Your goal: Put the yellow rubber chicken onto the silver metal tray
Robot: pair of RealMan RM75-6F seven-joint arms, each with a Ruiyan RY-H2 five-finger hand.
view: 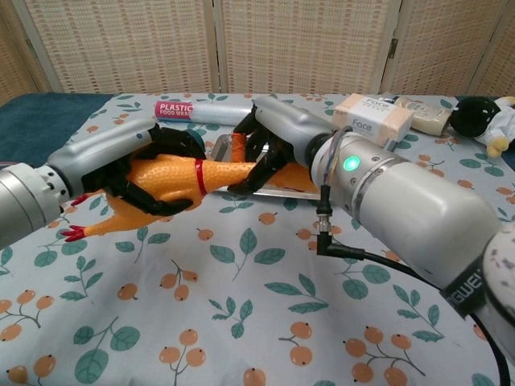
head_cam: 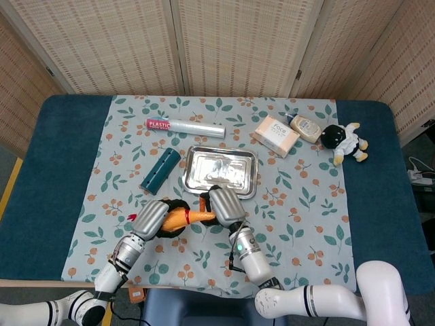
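Note:
Both of my hands hold the yellow rubber chicken (view: 173,175) lengthwise, raised off the cloth. My left hand (view: 121,161) grips its body near the red neck band. My right hand (view: 278,133) wraps the head end, hiding the head. The red feet hang down at the left. In the head view the chicken (head_cam: 185,216) sits between my left hand (head_cam: 151,217) and right hand (head_cam: 224,205), just in front of the silver metal tray (head_cam: 221,151), which holds nothing. In the chest view only slivers of the tray (view: 219,147) show behind the fingers.
A plastic wrap roll (head_cam: 185,126) lies behind the tray and a teal cylinder (head_cam: 160,169) to its left. A Face box (head_cam: 274,135), a cream-coloured bottle (head_cam: 307,127) and a black-and-white plush toy (head_cam: 345,141) sit at the back right. Floral cloth covers the table.

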